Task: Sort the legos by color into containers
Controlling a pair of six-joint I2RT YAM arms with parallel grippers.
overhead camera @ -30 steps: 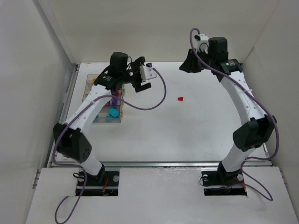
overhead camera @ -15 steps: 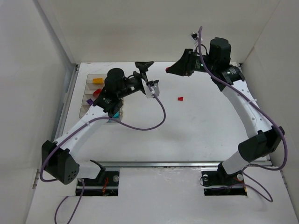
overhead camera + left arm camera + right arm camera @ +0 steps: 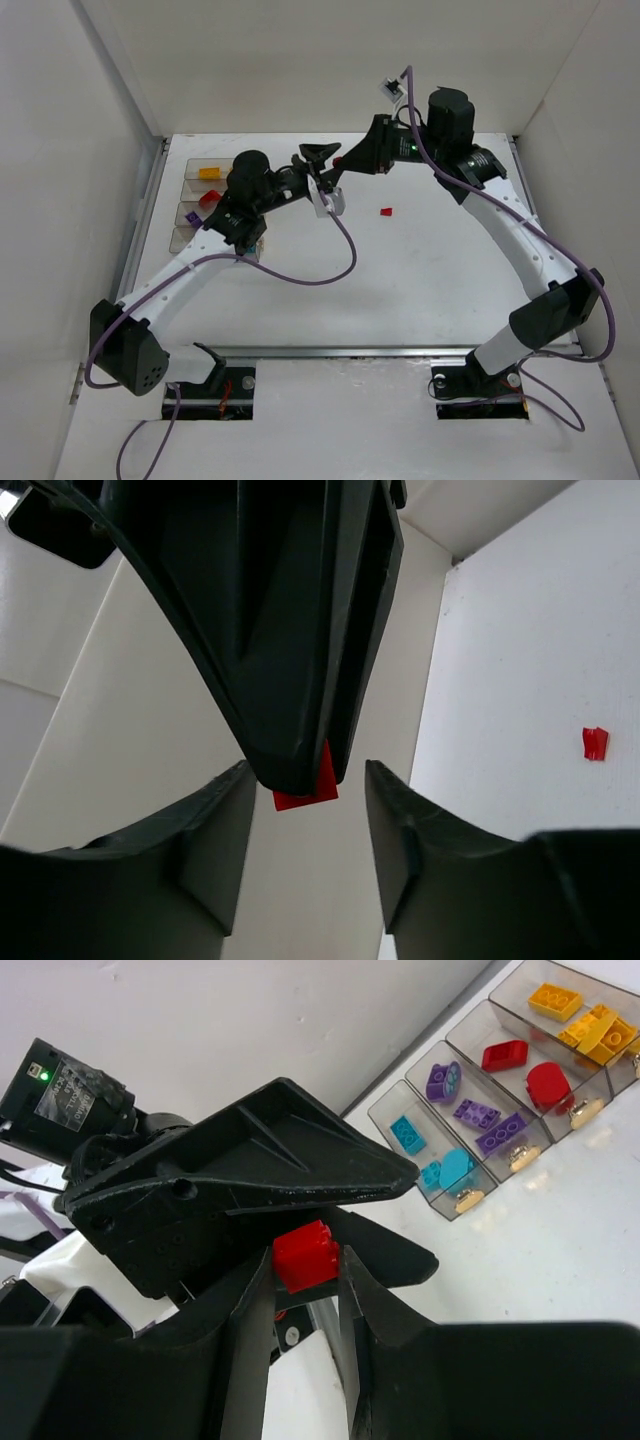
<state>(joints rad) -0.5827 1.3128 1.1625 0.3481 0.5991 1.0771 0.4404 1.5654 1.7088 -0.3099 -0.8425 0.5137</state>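
Observation:
My right gripper is shut on a red lego and holds it in the air above the back of the table. My left gripper is open and tilted up, and the right gripper's tip with the red lego sits just above the gap between its fingers. A second red lego lies loose on the table and also shows in the left wrist view. The containers stand at the far left, with cyan, purple, red and yellow legos in separate bins.
White walls close in the table on the left, back and right. A purple cable loops from the left arm over the table. Both arms meet over the back centre.
My left gripper swung away from the containers toward the centre and tilted up. My right gripper moved left with the red lego until it reached the left gripper's open fingers.

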